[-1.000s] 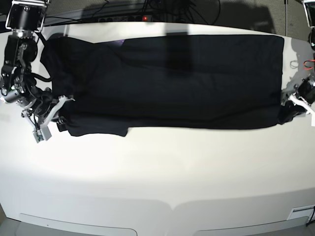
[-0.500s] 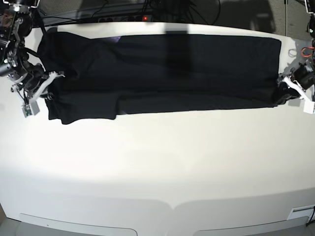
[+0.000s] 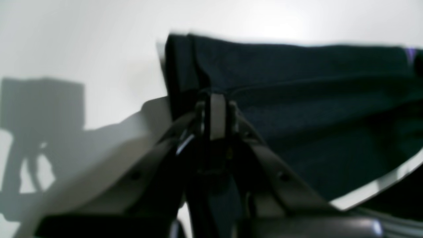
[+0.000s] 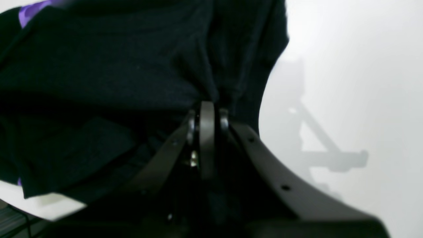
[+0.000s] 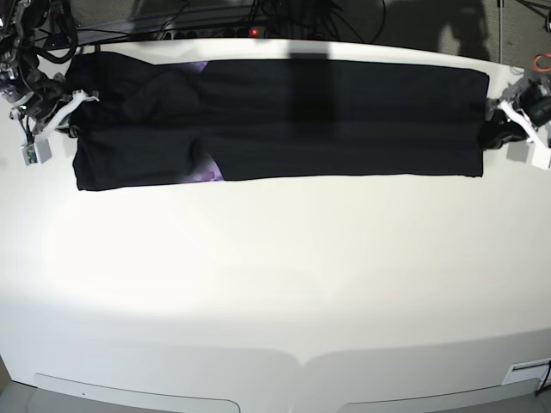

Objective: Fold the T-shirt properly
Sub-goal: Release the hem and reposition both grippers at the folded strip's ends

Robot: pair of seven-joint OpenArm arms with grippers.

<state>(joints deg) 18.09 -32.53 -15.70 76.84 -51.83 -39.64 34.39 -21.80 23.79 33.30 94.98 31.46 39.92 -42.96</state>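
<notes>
left gripper (image 3: 214,109) clamped on T-shirt (image 5: 344,120) | right gripper (image 4: 206,119) clamped on T-shirt

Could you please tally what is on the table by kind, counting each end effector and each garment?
Black T-shirt: 1
End effectors, left end effector and right end effector, each shut on an end of the shirt: 2
White table: 1
Total: 4
</notes>
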